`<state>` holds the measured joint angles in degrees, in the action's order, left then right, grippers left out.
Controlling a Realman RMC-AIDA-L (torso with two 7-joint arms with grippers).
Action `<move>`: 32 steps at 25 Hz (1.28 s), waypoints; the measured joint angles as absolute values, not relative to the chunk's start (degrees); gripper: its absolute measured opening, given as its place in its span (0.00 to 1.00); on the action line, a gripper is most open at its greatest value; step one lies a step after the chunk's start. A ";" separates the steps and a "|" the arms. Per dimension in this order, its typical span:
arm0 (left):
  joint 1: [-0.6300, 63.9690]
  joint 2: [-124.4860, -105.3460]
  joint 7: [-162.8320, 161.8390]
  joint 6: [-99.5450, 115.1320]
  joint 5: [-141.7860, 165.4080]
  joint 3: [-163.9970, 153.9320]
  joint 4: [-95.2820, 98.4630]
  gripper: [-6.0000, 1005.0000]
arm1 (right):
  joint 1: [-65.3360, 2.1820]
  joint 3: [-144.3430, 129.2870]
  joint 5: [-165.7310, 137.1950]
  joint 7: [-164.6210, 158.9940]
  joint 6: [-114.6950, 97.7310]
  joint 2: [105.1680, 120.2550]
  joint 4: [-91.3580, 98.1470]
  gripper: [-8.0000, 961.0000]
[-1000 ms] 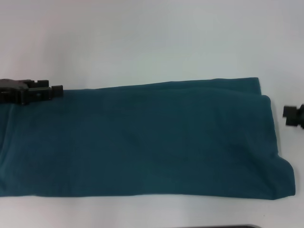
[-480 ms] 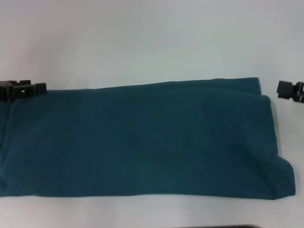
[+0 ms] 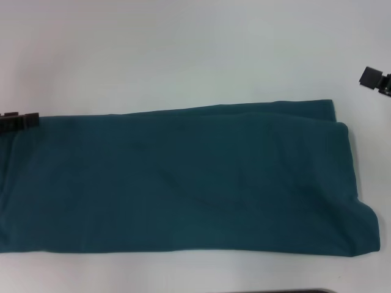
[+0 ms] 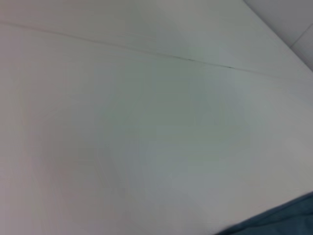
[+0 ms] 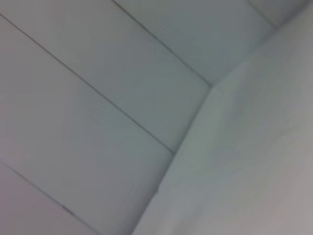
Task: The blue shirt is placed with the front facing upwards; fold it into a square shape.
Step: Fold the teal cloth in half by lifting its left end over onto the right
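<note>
While the blue shirt (image 3: 183, 180) lay folded into a long, smooth band across the white table (image 3: 183, 55), plain side up, only the head view caught the left gripper (image 3: 18, 121) at its far left edge and the right gripper (image 3: 376, 79) beyond its right end; whether either was open could not be told.

Head view: camera looks forward and down onto the white table (image 3: 183, 55); blue shirt (image 3: 183, 183) fills the lower half, from 9 to 3 o'clock.

Left wrist view: close, oblique over bare tabletop (image 4: 146, 122); shirt edge (image 4: 283, 220) at 5 o'clock, shared with the head view.

Right wrist view: shows the table corner (image 5: 244, 147) and the floor (image 5: 98, 98) beyond; no shirt overlap.
</note>
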<state>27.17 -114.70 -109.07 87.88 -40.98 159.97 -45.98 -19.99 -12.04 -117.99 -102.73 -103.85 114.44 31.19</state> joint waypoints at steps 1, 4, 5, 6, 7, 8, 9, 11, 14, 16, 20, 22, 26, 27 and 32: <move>26.92 -114.58 -109.18 87.82 -40.98 160.02 -45.99 0.66 | -19.81 -11.90 -117.28 -101.74 -103.79 114.72 31.17 0.76; 26.37 -114.41 -109.40 87.48 -40.98 160.43 -45.95 0.66 | -19.73 -12.26 -116.76 -101.07 -103.00 114.90 31.05 0.76; 26.31 -114.41 -109.43 87.40 -40.98 160.46 -45.92 0.66 | -19.88 -12.50 -117.07 -101.24 -102.66 114.73 31.02 0.76; 26.24 -114.41 -109.45 87.22 -40.98 160.45 -45.87 0.66 | -19.98 -12.66 -117.33 -101.34 -102.48 114.62 30.98 0.76; 26.15 -114.41 -109.45 87.04 -40.98 160.39 -45.78 0.66 | -20.07 -12.71 -117.51 -101.40 -102.33 114.44 30.97 0.76; 26.06 -114.41 -109.46 86.82 -40.99 160.30 -45.68 0.66 | -20.04 -12.72 -117.57 -101.46 -102.29 114.32 30.94 0.76; 25.87 -114.41 -109.47 86.42 -40.99 160.20 -45.61 0.66 | -20.01 -12.72 -117.58 -101.55 -102.23 114.21 30.93 0.76; 25.74 -114.43 -109.53 86.17 -40.97 160.12 -45.54 0.66 | -19.80 -12.85 -117.63 -102.16 -101.70 114.04 30.92 0.76; 25.57 -114.41 -109.82 86.02 -40.58 160.06 -45.49 0.66 | -19.67 -13.50 -117.63 -102.93 -101.02 113.76 30.92 0.76; 25.37 -114.39 -109.96 86.14 -40.41 160.04 -45.51 0.66 | -19.88 -14.58 -117.84 -103.15 -100.89 113.63 30.93 0.75; 25.01 -114.39 -110.02 88.03 -40.36 160.04 -45.70 0.66 | -20.74 -15.79 -119.41 -104.88 -99.91 113.46 31.00 0.74; 24.95 -114.39 -109.88 89.71 -40.35 160.00 -45.85 0.66 | -20.98 -16.00 -119.67 -105.44 -99.43 113.39 31.02 0.74; 25.07 -114.42 -109.28 91.68 -40.42 159.95 -45.87 0.66 | -21.23 -16.41 -119.76 -105.61 -99.17 113.32 31.02 0.72; 25.17 -114.47 -109.28 91.63 -40.42 159.92 -45.75 0.66 | -21.28 -16.51 -119.76 -105.62 -99.13 113.33 31.02 0.71; 26.20 -114.98 -109.20 90.30 -40.54 158.10 -45.39 0.66 | -21.69 -16.94 -119.80 -105.92 -99.06 113.51 31.00 0.70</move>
<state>26.20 -114.98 -109.20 90.30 -40.54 158.10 -45.39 -21.69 -16.94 -119.80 -105.92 -99.06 113.51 31.00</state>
